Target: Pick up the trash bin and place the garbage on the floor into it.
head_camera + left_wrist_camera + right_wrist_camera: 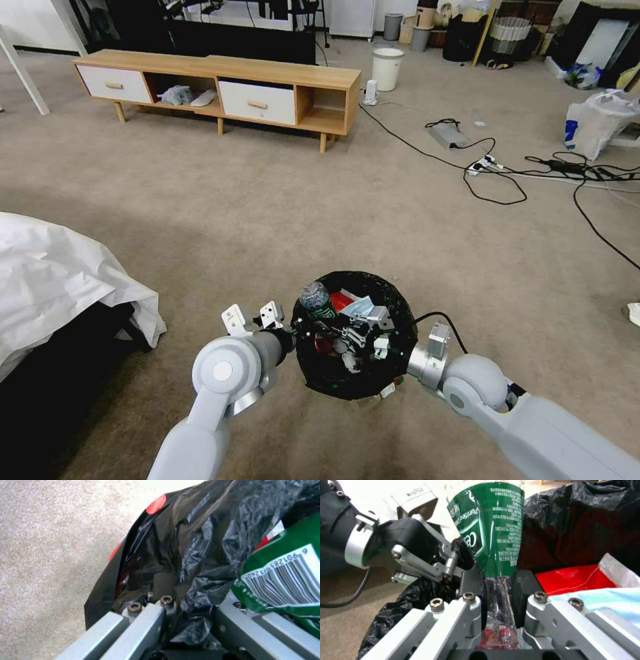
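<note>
Glossy crinkled black plastic trash bin (393, 303) liner, matt short-pile floor (267, 220)

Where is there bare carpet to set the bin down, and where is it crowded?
Bare floor lies between the wooden cabinet and the trash bin, and on to the white sheet. It is crowded toward the cables and white bags. The left gripper clamps the bin's rim; the right gripper holds a bottle over it.
</note>
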